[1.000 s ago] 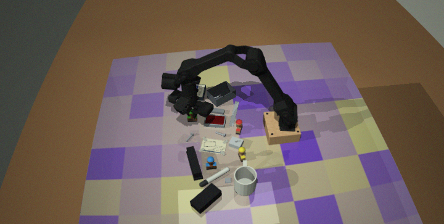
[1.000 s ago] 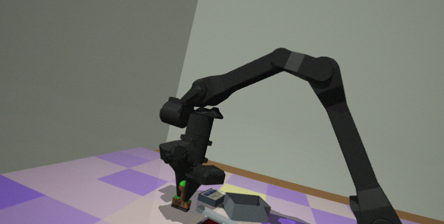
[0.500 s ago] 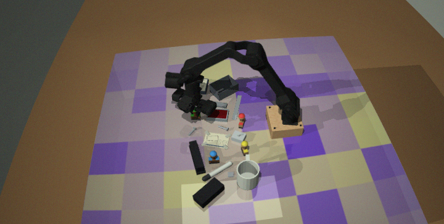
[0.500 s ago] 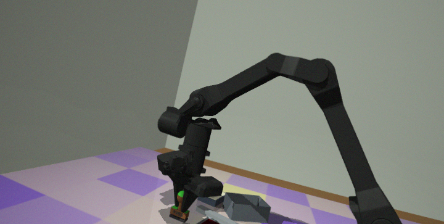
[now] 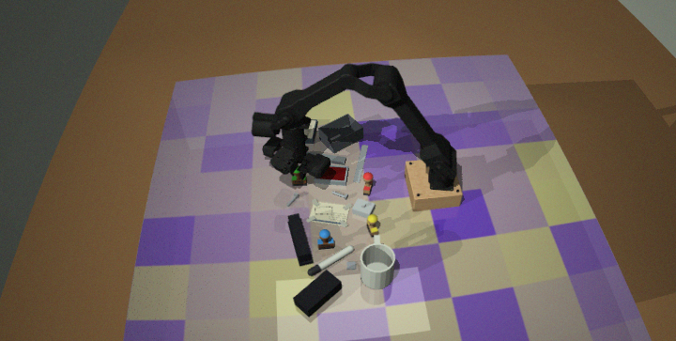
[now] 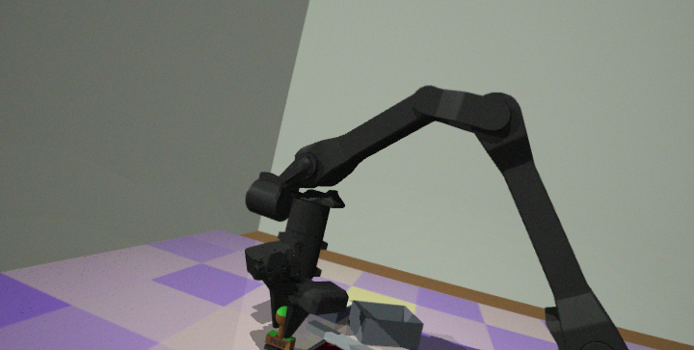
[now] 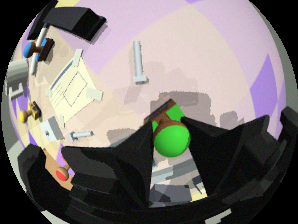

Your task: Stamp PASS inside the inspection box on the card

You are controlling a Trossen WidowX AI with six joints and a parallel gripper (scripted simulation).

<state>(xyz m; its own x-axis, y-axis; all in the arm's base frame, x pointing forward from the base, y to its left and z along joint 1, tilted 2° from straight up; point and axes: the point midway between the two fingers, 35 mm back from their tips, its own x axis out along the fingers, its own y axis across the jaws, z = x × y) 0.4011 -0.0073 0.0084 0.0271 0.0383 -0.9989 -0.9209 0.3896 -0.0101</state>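
Note:
The PASS stamp (image 5: pixel 299 179) (image 6: pixel 280 341) (image 7: pixel 171 139), with a green knob and brown handle, is held upright between my gripper's fingers, left of the ink pad. My gripper (image 6: pixel 281 330) (image 7: pixel 166 123) points down around its handle, fingers slightly open, one on each side. The red ink pad (image 5: pixel 336 173) lies in a grey tray, partly covered by the gripper in the top view. The cream card (image 5: pixel 338 216) (image 7: pixel 64 109) is taped down nearer the front; its outlined box looks blank in the wrist view.
Red (image 5: pixel 367 183), yellow (image 5: pixel 373 224) and blue (image 5: pixel 325 240) stamps stand around the card. A dark open bin (image 5: pixel 341 133) is behind the pad. A mug (image 5: pixel 376 267), a white marker (image 5: pixel 330 260) and two black blocks (image 5: pixel 299 239) (image 5: pixel 317 293) lie toward the front.

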